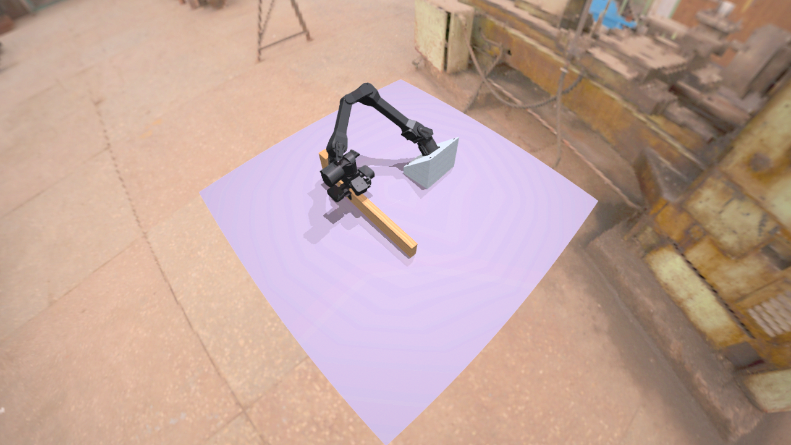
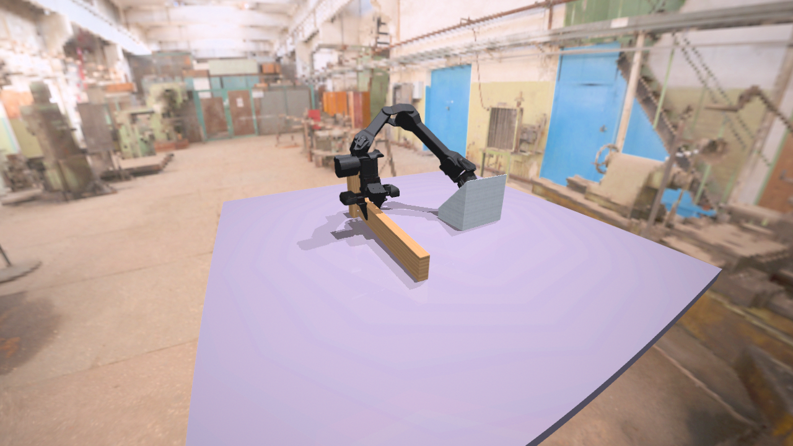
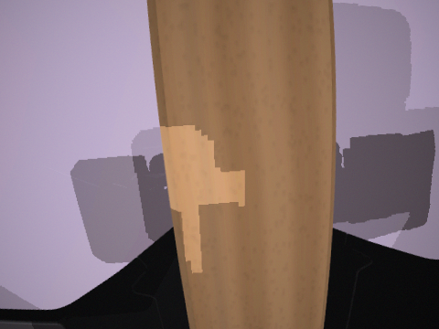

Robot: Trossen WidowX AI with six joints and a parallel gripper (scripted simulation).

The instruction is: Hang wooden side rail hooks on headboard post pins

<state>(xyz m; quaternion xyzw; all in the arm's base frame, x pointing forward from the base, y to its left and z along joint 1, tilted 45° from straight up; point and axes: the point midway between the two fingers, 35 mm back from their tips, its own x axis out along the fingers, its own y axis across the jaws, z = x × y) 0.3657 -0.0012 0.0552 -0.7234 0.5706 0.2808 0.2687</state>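
Note:
The wooden side rail (image 1: 387, 225) (image 2: 400, 244) (image 3: 256, 91) runs from under my gripper toward the front, standing on its narrow edge. Its far end is on or very near the table; a thin shadow lies along its side. My gripper (image 1: 351, 194) (image 2: 371, 209) (image 3: 233, 223) is shut on the rail near its post end, one finger on each side. The wooden headboard post (image 1: 323, 157) (image 2: 352, 188) stands upright just behind the gripper. The hooks, the pins and the slot are hidden by the gripper and arm, so I cannot tell whether the hooks sit on the pins.
The arm (image 1: 390, 109) (image 2: 431, 138) arches from its base behind a grey wedge-shaped block (image 1: 437, 169) (image 2: 481, 205), to the right of the rail. The lilac table top (image 1: 387, 343) (image 2: 360, 355) carries all of this; its edge shows at the right in the exterior view.

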